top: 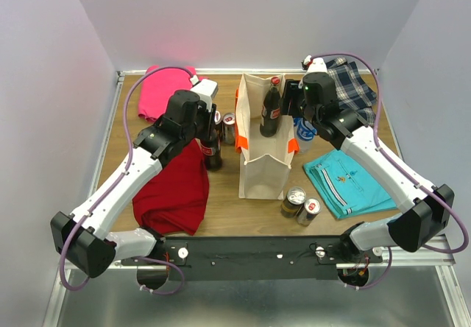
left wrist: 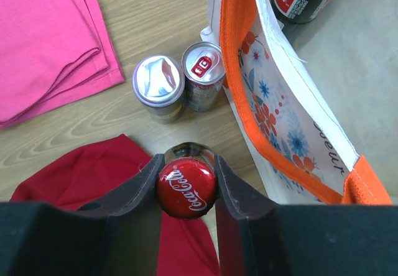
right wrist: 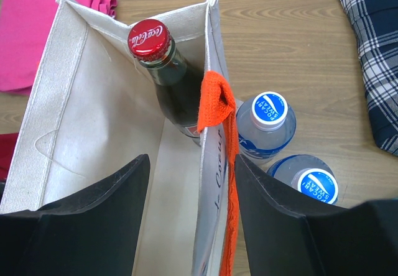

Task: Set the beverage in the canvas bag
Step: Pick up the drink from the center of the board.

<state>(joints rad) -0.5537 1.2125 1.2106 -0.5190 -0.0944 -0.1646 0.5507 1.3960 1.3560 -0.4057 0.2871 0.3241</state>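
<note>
One cola bottle [left wrist: 186,189] clamped at cap by left gripper [left wrist: 188,164]; right gripper [right wrist: 191,161] spread wide astride canvas bag [right wrist: 93,114] wall; second cola bottle [right wrist: 149,40] inside; cans [top: 294,198], apparently four.

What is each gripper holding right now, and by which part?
The left gripper holds a cola bottle by its red cap, one finger on each side. The right gripper holds nothing; its open jaws straddle a side wall of the canvas bag.
</note>
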